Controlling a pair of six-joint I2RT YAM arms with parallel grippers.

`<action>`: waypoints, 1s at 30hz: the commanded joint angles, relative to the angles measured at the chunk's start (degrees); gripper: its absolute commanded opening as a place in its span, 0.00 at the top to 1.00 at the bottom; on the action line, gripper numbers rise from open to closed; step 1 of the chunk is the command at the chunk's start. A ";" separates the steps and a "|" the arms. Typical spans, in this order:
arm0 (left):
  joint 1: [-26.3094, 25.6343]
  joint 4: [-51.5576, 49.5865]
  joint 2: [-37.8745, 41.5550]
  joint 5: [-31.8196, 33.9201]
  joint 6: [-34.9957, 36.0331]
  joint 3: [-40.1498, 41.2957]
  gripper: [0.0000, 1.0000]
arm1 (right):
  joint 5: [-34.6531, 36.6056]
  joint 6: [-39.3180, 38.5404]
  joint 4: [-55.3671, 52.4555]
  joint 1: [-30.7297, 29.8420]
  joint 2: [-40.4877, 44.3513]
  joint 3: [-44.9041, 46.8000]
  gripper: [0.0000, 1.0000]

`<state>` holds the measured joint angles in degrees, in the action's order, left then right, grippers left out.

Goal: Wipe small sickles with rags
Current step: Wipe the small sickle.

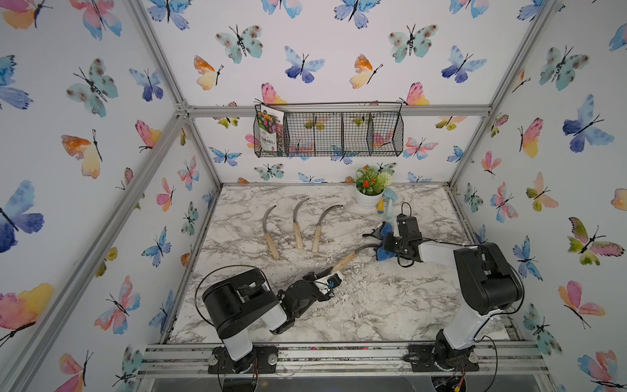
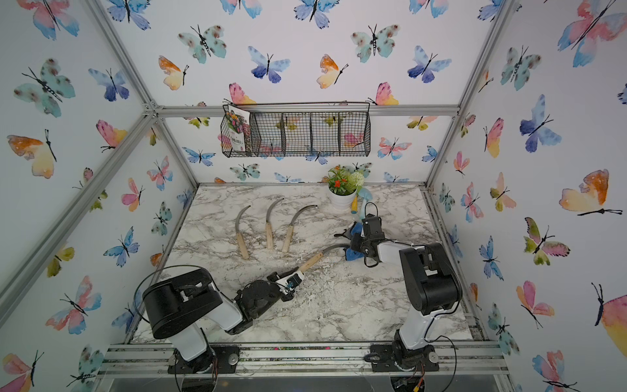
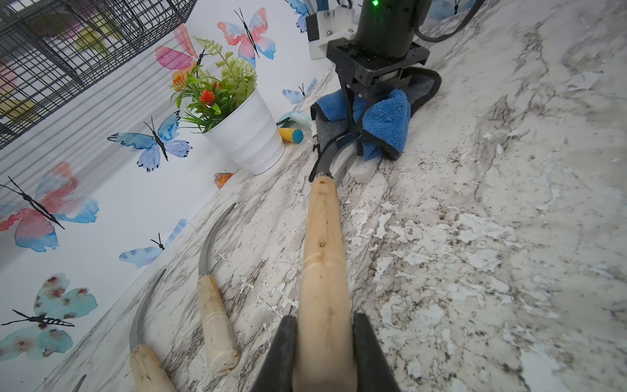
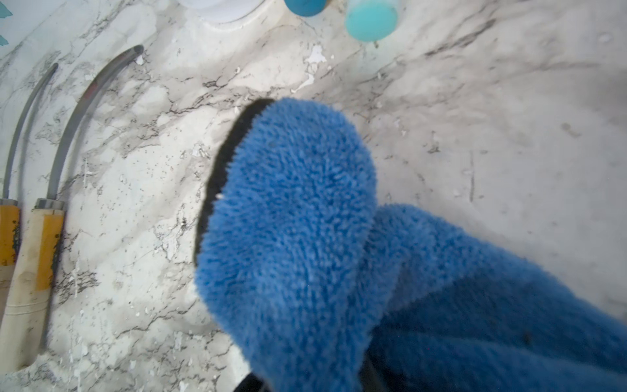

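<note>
Left gripper (image 3: 324, 322) clamps a sickle (image 1: 345, 261) by its handle; right gripper (image 1: 381, 243) pinches the rag (image 4: 288, 220), apparently on the blade tip. Three other sickles (image 1: 298, 237) lie side by side on the table (image 1: 373, 305)

No legible text found: the flower-printed packet (image 1: 270, 130) in the left-end compartment of the wire basket (image 1: 386, 135) carries lines of print too small to read, and the yellow labels (image 4: 50, 249) on two small sickles (image 4: 29, 305) show only blurred dark marks.
</note>
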<state>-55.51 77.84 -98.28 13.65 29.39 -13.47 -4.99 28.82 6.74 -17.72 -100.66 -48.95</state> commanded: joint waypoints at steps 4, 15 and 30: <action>0.22 3.05 0.58 1.24 0.33 -0.52 1.00 | -0.34 0.46 -4.92 -10.88 0.19 -4.71 0.98; 0.22 3.19 0.91 1.20 0.20 -0.24 1.00 | 1.17 1.35 -3.41 -17.83 3.59 -3.15 0.98; 0.31 4.40 0.52 2.19 0.21 -0.05 1.00 | -5.55 -0.16 3.85 3.82 0.25 8.16 0.98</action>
<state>-55.61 77.95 -98.30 12.75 29.12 -13.39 -11.40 30.06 15.14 -16.93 -97.95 -44.23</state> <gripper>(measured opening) 0.216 0.137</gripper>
